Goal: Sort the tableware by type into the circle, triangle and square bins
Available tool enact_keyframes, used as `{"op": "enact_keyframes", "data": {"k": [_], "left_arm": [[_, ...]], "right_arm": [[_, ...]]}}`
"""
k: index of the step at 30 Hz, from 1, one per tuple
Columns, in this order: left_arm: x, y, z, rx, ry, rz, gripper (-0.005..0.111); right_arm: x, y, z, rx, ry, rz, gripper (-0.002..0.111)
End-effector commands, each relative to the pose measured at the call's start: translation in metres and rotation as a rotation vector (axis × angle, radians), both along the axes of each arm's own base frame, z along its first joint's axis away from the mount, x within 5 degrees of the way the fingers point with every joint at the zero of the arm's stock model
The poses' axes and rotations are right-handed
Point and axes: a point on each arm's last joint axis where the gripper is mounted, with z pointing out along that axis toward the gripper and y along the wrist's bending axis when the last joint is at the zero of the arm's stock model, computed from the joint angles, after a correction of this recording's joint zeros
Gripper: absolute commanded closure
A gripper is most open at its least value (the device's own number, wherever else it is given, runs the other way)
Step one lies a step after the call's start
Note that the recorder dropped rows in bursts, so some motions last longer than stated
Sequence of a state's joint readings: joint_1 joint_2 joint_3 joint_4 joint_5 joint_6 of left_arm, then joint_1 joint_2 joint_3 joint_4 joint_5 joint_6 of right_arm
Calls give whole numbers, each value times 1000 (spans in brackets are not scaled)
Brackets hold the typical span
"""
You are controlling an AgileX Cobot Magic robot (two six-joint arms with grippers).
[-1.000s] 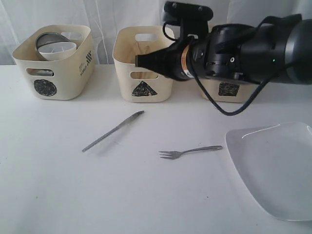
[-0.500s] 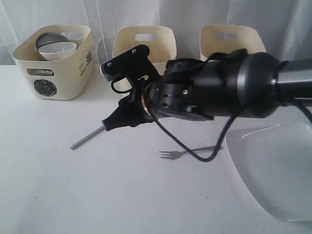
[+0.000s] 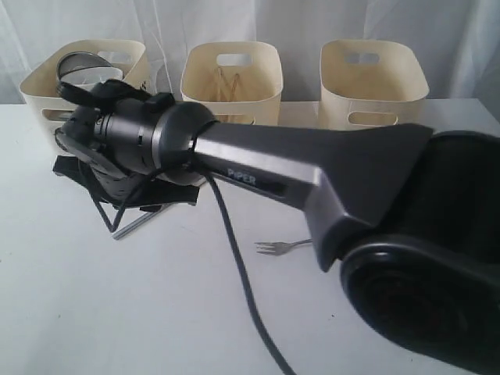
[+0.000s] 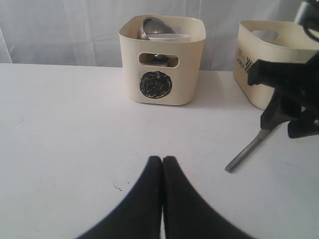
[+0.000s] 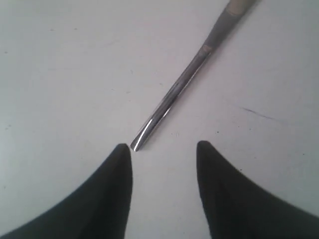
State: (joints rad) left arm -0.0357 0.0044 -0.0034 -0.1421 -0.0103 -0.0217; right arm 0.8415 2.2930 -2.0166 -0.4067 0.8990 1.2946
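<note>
Right fingers apart at knife, left fingers closed

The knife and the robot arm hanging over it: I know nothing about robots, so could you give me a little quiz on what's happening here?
1. True or false: the right gripper has closed on the knife.
2. Which tub holds the steel bowl and the white bowl?
A. the circle bin
B. the one marked with a triangle
C. the one furthest from the knife
3. Besides the knife, which utensil lies on the table?

Key
1. False: the jaws are open, with the knife's end lying on the table between the fingertips.
2. A.
3. The steel fork.
</note>
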Motion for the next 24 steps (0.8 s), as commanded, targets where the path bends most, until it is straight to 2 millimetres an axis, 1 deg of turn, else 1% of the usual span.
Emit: {"op": "enact_keyframes", "data": {"k": [1,4,6,9,17,20,24], "left_arm": [[0,0,-1,-4,-4,3,107],[0,0,-1,-4,-4,3,107],[0,0,-1,-4,-4,3,107],[0,0,-1,-4,-4,3,107],[0,0,-1,-4,-4,3,107],[0,0,-1,-4,-4,3,107],[0,0,-1,-4,-4,3,107]], "right_arm": [[9,8,-17,13,14,-68,68],[15,12,-26,34,16,-101,68],[20,14,-27,40,3,-102,68],[26,14,-30,39,-12,-117,72],[33,18,-39,44,-21,-124,73],[37,22,-42,76,-50,-98,73],[43,32,-42,128,-141,6,74]]}}
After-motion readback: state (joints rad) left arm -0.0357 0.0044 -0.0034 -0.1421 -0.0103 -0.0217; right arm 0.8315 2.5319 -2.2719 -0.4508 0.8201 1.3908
